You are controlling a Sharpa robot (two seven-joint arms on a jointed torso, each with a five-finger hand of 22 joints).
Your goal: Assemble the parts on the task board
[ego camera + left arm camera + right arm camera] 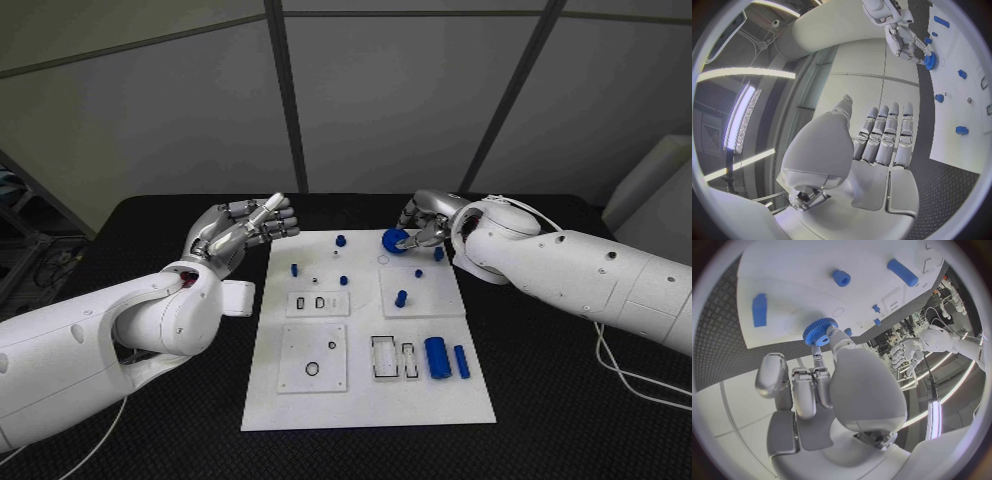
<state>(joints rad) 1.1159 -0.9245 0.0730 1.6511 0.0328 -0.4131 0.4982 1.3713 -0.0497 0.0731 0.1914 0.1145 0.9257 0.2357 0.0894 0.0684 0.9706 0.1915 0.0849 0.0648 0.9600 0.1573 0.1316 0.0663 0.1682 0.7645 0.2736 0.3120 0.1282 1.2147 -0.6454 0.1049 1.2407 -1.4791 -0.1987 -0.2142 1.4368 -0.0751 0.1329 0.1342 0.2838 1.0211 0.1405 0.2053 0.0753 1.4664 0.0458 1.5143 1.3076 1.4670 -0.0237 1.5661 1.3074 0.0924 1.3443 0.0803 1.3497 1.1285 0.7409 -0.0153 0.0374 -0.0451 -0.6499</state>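
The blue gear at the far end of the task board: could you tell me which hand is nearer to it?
Right. The right hand pinches the blue gear over the task board. The left hand is off the board's opposite edge, empty.

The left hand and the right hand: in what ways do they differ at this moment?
The right hand holds a blue gear at its fingertips; the left hand holds nothing. The right hand is over the far end of the task board; the left hand is off the board's left edge, above the black table. Both are silver hands on white arms, raised near the board's far end.
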